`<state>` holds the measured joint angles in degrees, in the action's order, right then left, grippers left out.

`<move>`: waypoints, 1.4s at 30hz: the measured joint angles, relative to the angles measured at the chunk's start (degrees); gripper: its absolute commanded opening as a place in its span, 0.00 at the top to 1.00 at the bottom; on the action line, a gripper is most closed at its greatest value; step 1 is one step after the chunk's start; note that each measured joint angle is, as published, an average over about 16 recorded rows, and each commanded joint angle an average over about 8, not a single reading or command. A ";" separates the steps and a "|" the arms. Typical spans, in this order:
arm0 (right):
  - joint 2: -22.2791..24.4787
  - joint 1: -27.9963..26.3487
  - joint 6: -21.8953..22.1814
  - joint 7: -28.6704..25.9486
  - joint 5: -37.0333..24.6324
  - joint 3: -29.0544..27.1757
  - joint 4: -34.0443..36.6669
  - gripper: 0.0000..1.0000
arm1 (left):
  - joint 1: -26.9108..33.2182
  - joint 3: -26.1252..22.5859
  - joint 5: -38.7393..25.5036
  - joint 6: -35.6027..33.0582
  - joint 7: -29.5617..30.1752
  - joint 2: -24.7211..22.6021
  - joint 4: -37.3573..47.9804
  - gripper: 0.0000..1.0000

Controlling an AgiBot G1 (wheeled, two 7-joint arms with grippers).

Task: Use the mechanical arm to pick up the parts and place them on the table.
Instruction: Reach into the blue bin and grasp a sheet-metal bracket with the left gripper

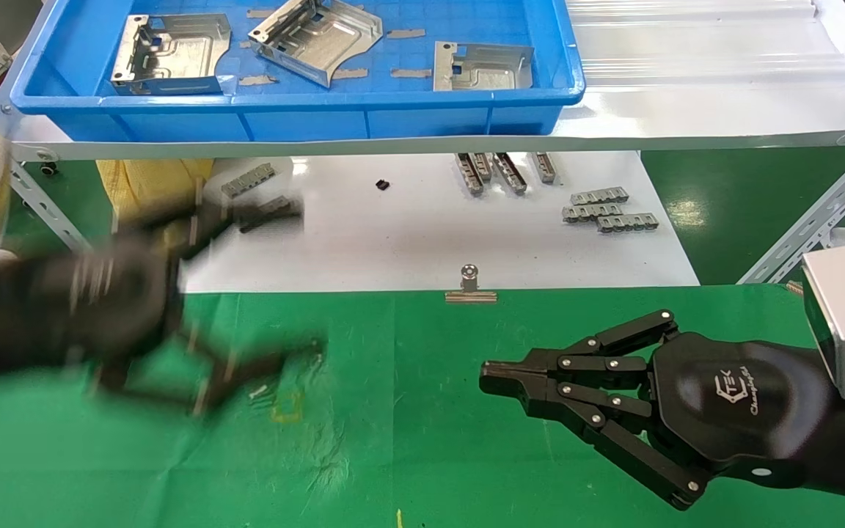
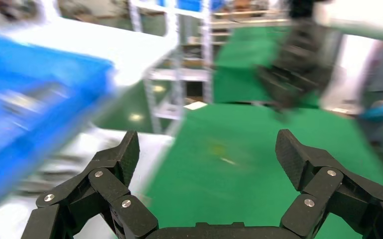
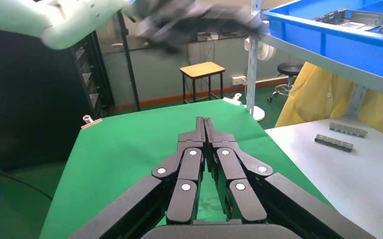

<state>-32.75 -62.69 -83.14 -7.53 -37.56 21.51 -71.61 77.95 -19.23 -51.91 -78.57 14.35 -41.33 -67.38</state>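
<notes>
Three parts (image 1: 317, 37) lie in the blue tray (image 1: 305, 117) on the raised shelf, well apart from the green table (image 1: 422, 440): one at the tray's left (image 1: 169, 55), one tilted in the middle, one at the right (image 1: 481, 67). No part is on the green cloth yet, so the task looks to be at its start or between picks.

The left gripper (image 1: 246, 293) is smeared with motion blur and sits over the table's left edge, below and in front of the tray. Its fingers (image 2: 124, 154) are spread wide with nothing between them. It reads as the reach phase toward the tray, though direction of travel cannot be told.

The right gripper (image 1: 492, 378) hovers well above the right part of the table, fingertips pressed together, empty; probably parked.

Small grey slotted bars (image 1: 606, 209) lie on the white board (image 1: 422, 242) under the shelf; not task items. A binder clip (image 1: 471, 286) pins the cloth edge.

Next move likely calls for lifting the left gripper over the tray wall, then coming down on the nearest part, probably the left one, with the fingers straddling a raised edge or tab, since the plate lies flat.
</notes>
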 measured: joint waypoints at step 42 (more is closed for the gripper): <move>0.00 0.00 0.00 0.00 0.01 0.01 0.00 0.00 | 42.41 -16.65 -34.30 28.76 -1.67 -32.32 63.32 1.00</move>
<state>-32.75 -62.69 -83.14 -7.52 -37.56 21.52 -71.61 120.37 -35.88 -86.20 -49.81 12.68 -73.66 -4.06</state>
